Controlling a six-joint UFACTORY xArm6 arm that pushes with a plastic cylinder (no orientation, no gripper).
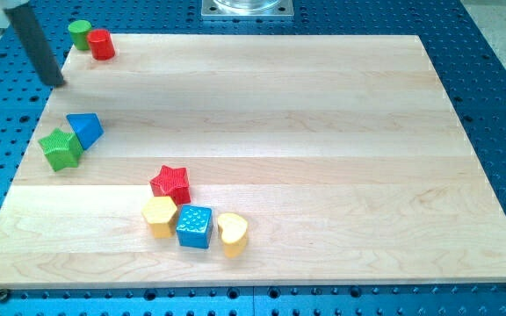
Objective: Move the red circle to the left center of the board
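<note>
The red circle (102, 44) is a short red cylinder at the board's top left corner. It touches a green circle (80, 34) on its left. My tip (57, 82) is the lower end of a dark rod that enters from the view's top left. It stands below and to the left of the red circle, apart from it, near the board's left edge.
A green star (61, 148) and a blue triangle (86, 129) touch at the left edge. A red star (171, 183), yellow hexagon (160, 216), blue cube (194, 226) and yellow heart (232, 233) cluster at lower centre-left. The wooden board (323, 132) lies on a blue perforated table.
</note>
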